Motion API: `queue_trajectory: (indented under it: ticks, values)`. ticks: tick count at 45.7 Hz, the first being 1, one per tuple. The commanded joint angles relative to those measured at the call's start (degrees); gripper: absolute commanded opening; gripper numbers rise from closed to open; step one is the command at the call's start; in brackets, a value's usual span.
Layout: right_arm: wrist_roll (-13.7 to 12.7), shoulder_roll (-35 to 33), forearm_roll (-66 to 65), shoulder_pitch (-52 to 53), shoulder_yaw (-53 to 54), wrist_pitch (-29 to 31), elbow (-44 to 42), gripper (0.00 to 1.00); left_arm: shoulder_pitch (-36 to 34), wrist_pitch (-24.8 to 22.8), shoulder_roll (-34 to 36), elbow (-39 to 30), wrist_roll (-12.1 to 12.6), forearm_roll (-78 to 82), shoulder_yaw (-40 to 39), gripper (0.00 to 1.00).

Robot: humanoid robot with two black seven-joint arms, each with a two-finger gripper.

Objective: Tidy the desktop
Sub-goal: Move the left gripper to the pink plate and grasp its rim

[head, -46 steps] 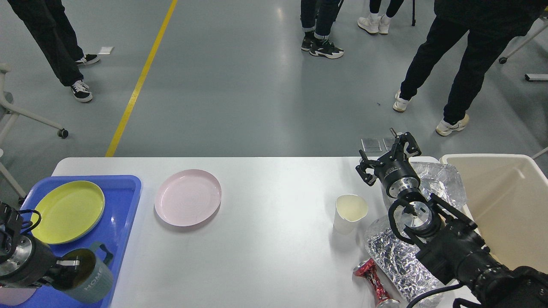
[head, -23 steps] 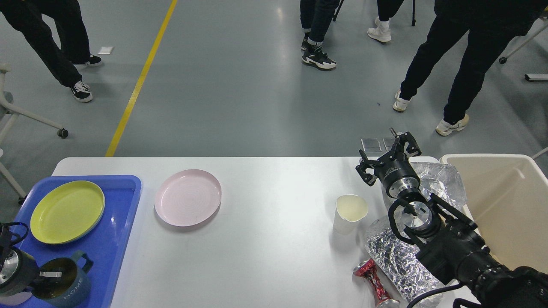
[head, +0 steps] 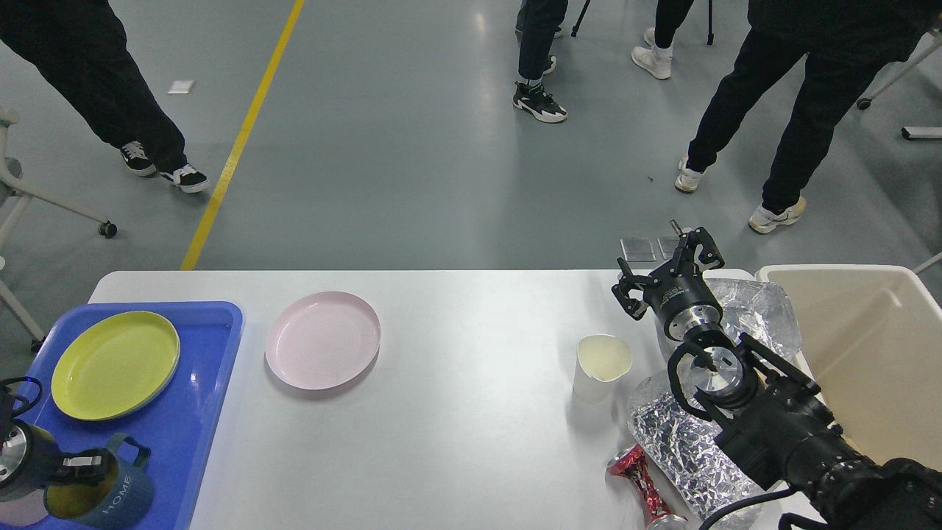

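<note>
One view only here, from the robot's own head, looking forward and down. The white desktop (head: 471, 412) fills the lower half, close in, its near edge cut off by the bottom of the frame. Beyond its far edge the grey floor (head: 412, 162) stretches away, a yellow line (head: 239, 140) running up it. The left arm (head: 29, 460) comes in at the bottom left corner, the right arm (head: 780, 434) from the bottom right.

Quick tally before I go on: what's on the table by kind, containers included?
Plates: 2, yellow plate, pink plate
Cups: 3, blue mug, pink mug, paper cup
Crushed cans: 1
Foil pieces: 2
Containers: 2, blue tray, beige bin
Total: 10
</note>
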Motion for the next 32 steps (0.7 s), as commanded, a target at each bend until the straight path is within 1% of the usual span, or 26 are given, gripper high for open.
queue_trajectory:
  ticks: [1, 2, 7, 10, 12, 14, 17, 25, 28, 32]
  values:
    - [0.0, 0.0, 0.0, 0.0, 0.0, 0.0, 0.0, 1.00, -0.7, -0.3, 0.8, -0.1, -0.3, 0.0, 0.1, 0.83]
    - [0.0, 0.0, 0.0, 0.0, 0.0, 0.0, 0.0, 1.00, -0.9, -0.4, 0.9, -0.1, -0.3, 0.0, 0.3, 0.86]
    - [0.0, 0.0, 0.0, 0.0, 0.0, 0.1, 0.0, 1.00, -3.0, -1.3, 1.2, -0.3, -0.4, 0.0, 0.9, 0.92]
    - [0.0, 0.0, 0.0, 0.0, 0.0, 0.0, 0.0, 1.00, -5.8, -4.2, 2.4, -0.7, -0.5, 0.0, 0.9, 0.93]
    - [0.0, 0.0, 0.0, 0.0, 0.0, 0.1, 0.0, 1.00, -8.3, -7.9, 3.7, -0.8, -0.5, 0.1, 0.8, 0.93]
    - [0.0, 0.0, 0.0, 0.0, 0.0, 0.0, 0.0, 1.00, -11.4, -12.6, 4.5, -0.8, -0.8, 0.1, 0.4, 0.93]
    - [0.0, 0.0, 0.0, 0.0, 0.0, 0.0, 0.0, 1.00, -16.8, -20.0, 5.2, -0.8, -1.9, 0.1, 0.2, 0.93]
    - [0.0, 0.0, -0.1, 0.0, 0.0, 0.0, 0.0, 1.00, -31.7, -39.2, 5.5, -2.0, -6.2, -1.0, 0.1, 0.93]
    - [0.0, 0.0, 0.0, 0.0, 0.0, 0.1, 0.0, 1.00, -37.8, -46.1, 5.3, -3.1, -8.3, -1.5, 0.1, 0.93]
    - [0.0, 0.0, 0.0, 0.0, 0.0, 0.0, 0.0, 1.00, -44.6, -54.0, 4.8, -4.5, -11.6, -3.7, 0.1, 0.93]
